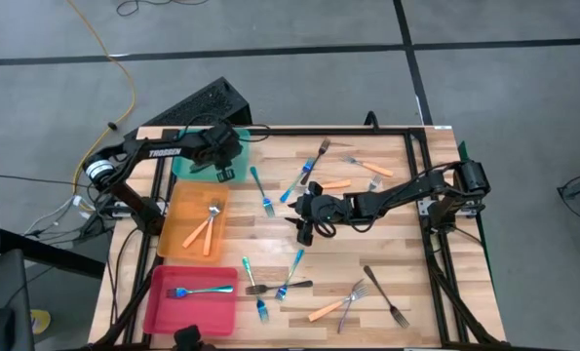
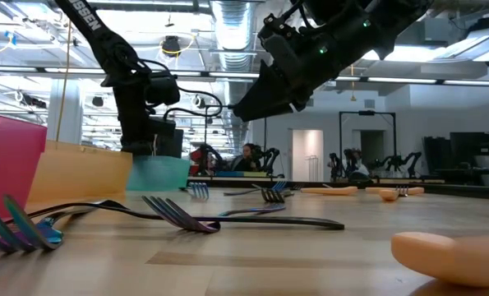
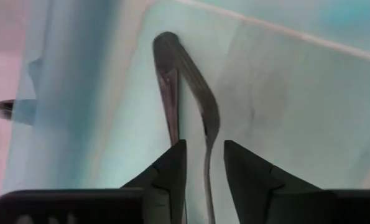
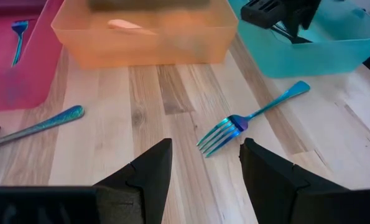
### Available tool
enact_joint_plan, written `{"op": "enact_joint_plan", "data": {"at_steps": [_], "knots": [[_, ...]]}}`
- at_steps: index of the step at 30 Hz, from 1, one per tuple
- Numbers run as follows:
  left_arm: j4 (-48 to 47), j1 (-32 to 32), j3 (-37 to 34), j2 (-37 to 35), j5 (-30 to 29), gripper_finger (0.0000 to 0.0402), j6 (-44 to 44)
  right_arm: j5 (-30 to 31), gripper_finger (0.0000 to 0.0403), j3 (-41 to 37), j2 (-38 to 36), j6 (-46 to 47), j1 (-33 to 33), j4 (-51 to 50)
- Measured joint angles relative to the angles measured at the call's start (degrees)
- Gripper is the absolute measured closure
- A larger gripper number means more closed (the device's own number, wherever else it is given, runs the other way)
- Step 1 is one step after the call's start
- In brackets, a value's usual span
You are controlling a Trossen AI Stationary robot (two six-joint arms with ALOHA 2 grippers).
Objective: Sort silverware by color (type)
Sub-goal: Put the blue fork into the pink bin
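Observation:
My left gripper (image 3: 204,163) is down inside the teal tray (image 1: 194,168) at the table's far left. It is open, with a dark grey fork (image 3: 204,106) running between its fingers. The fork's far end (image 3: 166,40) rests on the tray floor. My right gripper (image 4: 203,163) is open and hovers above the table's middle (image 1: 307,211), holding nothing. A blue fork (image 4: 247,121) lies on the wood just ahead of it. The orange tray (image 1: 177,234) holds two orange-handled forks (image 1: 208,231). The pink tray (image 1: 163,307) holds a blue fork (image 1: 200,291). My left gripper's fingers (image 3: 172,168) stand on either side of the dark fork's shaft, with a gap showing on both sides. I cannot tell whether they touch it farther back.
Several forks lie loose on the wood: blue ones (image 1: 294,271) and a dark one (image 1: 280,287) near the front, a dark one (image 1: 385,295) and an orange one (image 1: 333,304) at the near right, others (image 1: 367,167) at the far side. A black frame rail (image 1: 416,166) borders the table's right.

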Motion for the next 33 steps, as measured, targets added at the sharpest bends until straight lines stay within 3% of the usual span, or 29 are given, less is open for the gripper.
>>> {"op": "enact_joint_plan", "data": {"at_steps": [7, 12, 15, 19, 22, 25, 29, 33], "knots": [[-5.2, 0.0, 7.0, -1.7, -0.3, 0.0287, -2.6, 0.0, 0.0193, 0.0, 0.0, 0.1, -0.1, 0.0], [-17.0, -0.6, 15.2, -3.0, 2.0, 0.0287, -6.4, 0.1, 0.0193, 0.0, -0.2, 2.7, -0.1, 0.2], [-24.4, -2.1, 20.3, -4.5, 7.5, 0.0287, -9.7, 0.1, 0.0193, 0.0, -0.2, 3.2, -0.1, 0.2], [-27.1, -5.4, 24.0, -9.3, 17.7, 0.0287, -14.0, 0.1, 0.0193, 0.0, -0.2, 3.2, -0.1, 0.1], [-25.6, -9.2, 24.3, -14.8, 24.6, 0.0287, -17.6, 0.1, 0.0193, 0.0, -0.2, 3.1, -0.1, 0.3], [-23.3, -14.6, 24.3, -20.1, 27.5, 0.0287, -22.0, 0.1, 0.0193, 0.0, -0.2, 3.1, -0.4, 1.7], [-19.0, -24.0, 24.3, -25.1, 26.3, 0.0287, -25.5, 0.1, 0.0193, 0.0, 1.2, 3.1, -1.2, 6.7], [-14.5, -33.2, 24.3, -27.3, 20.4, 0.0287, -27.6, 0.3, 0.0193, 0.1, 4.4, 4.0, -2.5, 12.1]]}}
